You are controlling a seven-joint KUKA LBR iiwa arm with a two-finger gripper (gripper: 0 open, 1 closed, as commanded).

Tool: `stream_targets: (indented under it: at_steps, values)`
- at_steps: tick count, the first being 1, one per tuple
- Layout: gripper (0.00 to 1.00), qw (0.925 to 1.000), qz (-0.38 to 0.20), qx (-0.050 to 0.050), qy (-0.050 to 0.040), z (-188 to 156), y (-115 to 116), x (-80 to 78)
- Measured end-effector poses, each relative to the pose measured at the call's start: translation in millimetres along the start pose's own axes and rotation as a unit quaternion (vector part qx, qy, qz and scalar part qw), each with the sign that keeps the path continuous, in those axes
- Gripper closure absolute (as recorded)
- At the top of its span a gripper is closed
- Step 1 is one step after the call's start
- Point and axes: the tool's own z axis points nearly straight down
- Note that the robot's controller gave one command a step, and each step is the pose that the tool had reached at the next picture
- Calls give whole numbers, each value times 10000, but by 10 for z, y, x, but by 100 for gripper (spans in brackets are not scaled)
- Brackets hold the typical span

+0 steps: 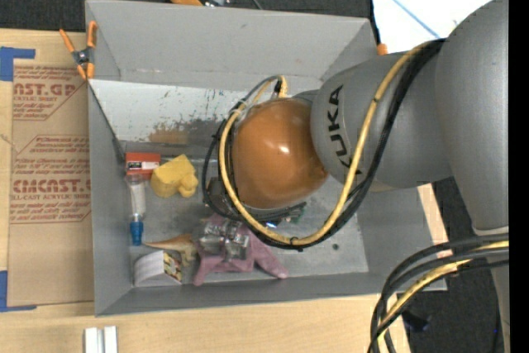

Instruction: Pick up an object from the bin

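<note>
Grey metal bin [231,45] seen from above, arm entering from the right under an orange wrist cover [277,153]. Gripper [225,240] low in the bin, metal tip touching a mauve star-shaped toy [252,262] directly beneath. Open or closed: cannot tell. Just left of the gripper, a tan pointed figure [172,244] and a small white box; farther left, a clear tube with blue cap [135,215]; up-left, a yellow lump [175,176] and a red box [142,164]. Probably the reach-down step, grasp unconfirmed. Next: closing on the mauve toy, then lifting straight up, clear of the tan figure. Hidden under the cover: bin floor right of the gripper.
</note>
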Motion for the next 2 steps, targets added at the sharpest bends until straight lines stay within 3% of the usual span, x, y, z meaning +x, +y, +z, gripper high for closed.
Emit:
stream_targets:
  at_steps: [1, 2]
  values:
    - [100, 10000, 2, 64, -48, -430, 45, 108]
    - [100, 10000, -22, -12, -3, -700, 46, 147]
